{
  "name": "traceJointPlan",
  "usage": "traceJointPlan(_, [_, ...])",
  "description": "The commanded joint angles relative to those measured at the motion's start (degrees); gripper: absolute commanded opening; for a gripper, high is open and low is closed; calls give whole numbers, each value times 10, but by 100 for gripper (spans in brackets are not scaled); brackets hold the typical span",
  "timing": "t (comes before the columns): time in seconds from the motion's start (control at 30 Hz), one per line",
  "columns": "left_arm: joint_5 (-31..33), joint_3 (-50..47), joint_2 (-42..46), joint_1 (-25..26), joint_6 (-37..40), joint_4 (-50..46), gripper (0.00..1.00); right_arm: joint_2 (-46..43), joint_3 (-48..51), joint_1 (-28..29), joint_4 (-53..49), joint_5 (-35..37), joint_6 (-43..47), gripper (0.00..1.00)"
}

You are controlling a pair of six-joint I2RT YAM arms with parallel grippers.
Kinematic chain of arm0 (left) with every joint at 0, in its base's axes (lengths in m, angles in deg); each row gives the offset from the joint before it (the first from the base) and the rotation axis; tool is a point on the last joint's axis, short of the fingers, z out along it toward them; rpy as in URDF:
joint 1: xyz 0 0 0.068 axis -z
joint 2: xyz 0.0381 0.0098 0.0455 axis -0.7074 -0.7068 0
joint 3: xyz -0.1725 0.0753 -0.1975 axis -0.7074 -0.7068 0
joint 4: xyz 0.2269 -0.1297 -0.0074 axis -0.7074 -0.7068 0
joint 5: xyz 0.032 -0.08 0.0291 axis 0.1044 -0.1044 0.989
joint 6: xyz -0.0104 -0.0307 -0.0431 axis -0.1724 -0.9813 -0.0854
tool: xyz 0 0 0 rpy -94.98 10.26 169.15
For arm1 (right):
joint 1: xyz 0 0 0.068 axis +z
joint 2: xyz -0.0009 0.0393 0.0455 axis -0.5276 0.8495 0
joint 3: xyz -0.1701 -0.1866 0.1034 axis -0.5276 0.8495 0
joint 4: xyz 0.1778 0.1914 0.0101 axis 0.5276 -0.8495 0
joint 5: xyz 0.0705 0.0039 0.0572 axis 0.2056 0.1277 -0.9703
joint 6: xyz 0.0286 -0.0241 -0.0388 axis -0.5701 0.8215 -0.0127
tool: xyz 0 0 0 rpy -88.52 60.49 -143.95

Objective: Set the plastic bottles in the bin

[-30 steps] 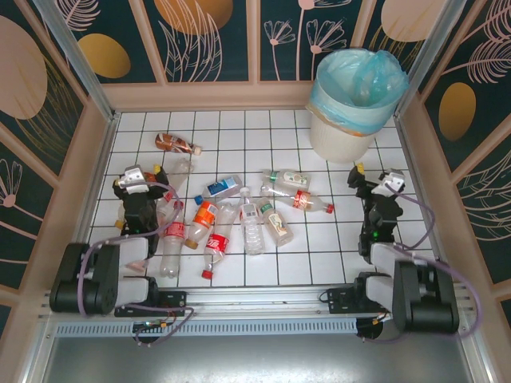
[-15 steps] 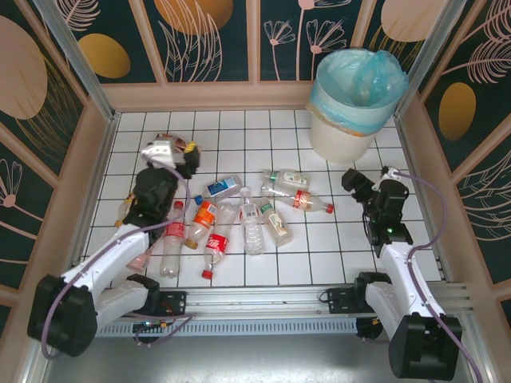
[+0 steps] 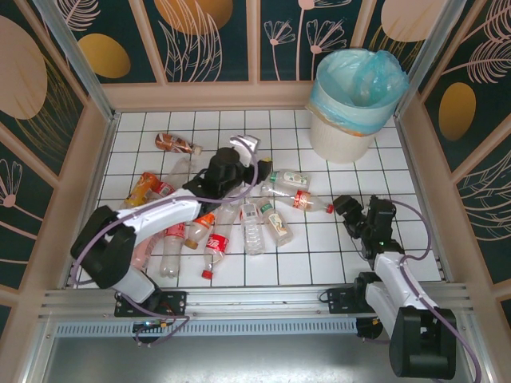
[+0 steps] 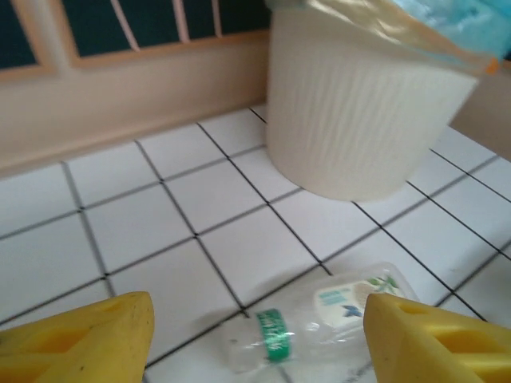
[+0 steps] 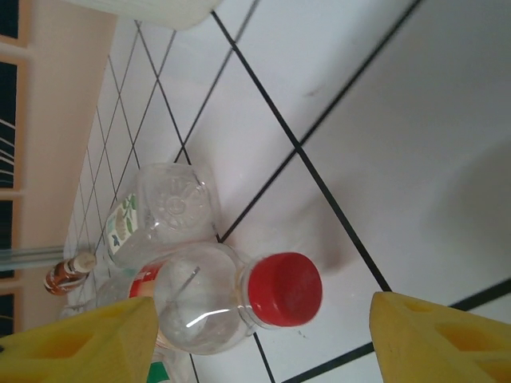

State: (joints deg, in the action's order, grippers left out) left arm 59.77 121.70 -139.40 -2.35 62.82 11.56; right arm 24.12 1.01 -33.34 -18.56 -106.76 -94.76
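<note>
One white tiled bench [image 3: 279,128] carries every item and is walled on three sides by patterned panels.

The bin [image 3: 339,144], a round white ribbed bucket lined with a light blue bag, stands upright in the far right corner. It is close to the bottle group. In the left wrist view its wall [image 4: 359,120] rises just beyond the nearest bottle.

The left arm [image 3: 152,215] reaches diagonally from its base over the middle of the group. The right arm [image 3: 391,263] lies low along the right side.

The left pincer [image 4: 255,311] stands wide, with its yellow fingers [image 4: 88,335] far apart and nothing between them. It hangs above the cap end of the green-capped bottle [image 4: 335,311].

The right pincer [image 5: 263,307] also stands wide and holds nothing. It faces the red cap [image 5: 283,289] of the red-capped bottle [image 3: 310,203], which lies on its side just ahead of it.

Roughly ten plastic bottles [image 3: 251,223] lie on their sides at the centre and left of the bench, several touching. None is seen in the bin.
- The brown bottle [image 3: 176,144] lies apart at the far left.
- The orange-labelled bottle [image 3: 148,186] lies near the left wall.
- The red-labelled bottle [image 3: 215,243] lies at the near edge of the group.
- The green-capped bottle lies just beside the red-capped bottle, on its far side.
</note>
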Motion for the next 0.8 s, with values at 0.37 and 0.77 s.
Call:
traceJointPlan(0.37, [-103,90,-133,16,-122,-78,64,64,76,4,213,-32,-150,66])
traceJointPlan(0.77, [-117,96,-184,24,-161,-96,64,161,93,29,362,-36,-229,66])
